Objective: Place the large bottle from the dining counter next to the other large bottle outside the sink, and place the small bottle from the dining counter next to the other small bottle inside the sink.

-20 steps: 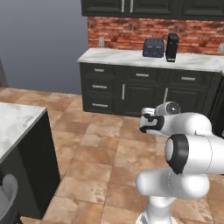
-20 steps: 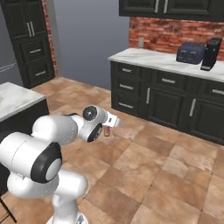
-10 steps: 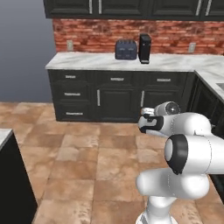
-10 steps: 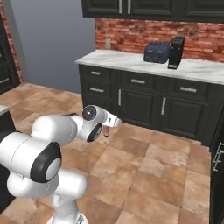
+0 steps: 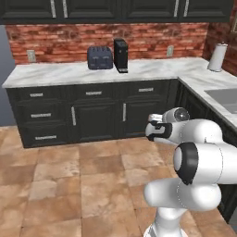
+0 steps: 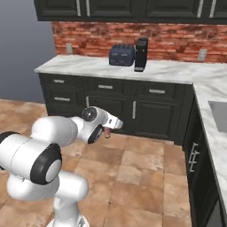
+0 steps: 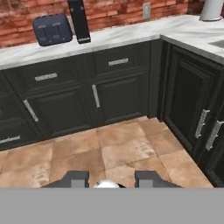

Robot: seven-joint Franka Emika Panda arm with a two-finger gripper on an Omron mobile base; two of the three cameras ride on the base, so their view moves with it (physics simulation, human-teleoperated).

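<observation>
My gripper [image 7: 109,179] is shut on the small bottle [image 7: 106,184], whose pale cap shows between the two dark fingertips [image 7: 74,178]. In the right base view the bottle's pinkish body [image 6: 107,131] pokes out below the hand [image 6: 111,124], held at cabinet-door height over the floor. The hand [image 5: 156,131] is folded close in front of the arm. The sink [image 5: 225,96] is a grey basin set in the marble at the far right [image 6: 220,111], well off to the gripper's right. The large bottle, the other bottles and the dining counter are out of view.
Dark cabinets [image 5: 97,115] under a marble worktop [image 5: 69,73] run along the brick wall and turn a corner at the right. A toaster [image 5: 100,58], a black appliance [image 5: 121,55] and a paper-towel roll [image 5: 216,57] stand on it. Tiled floor [image 5: 69,185] lies ahead.
The whole picture has swept sideways, so the base has turned; the dining counter slid out at the left and the sink corner came in at the right. The grip is unchanged.
</observation>
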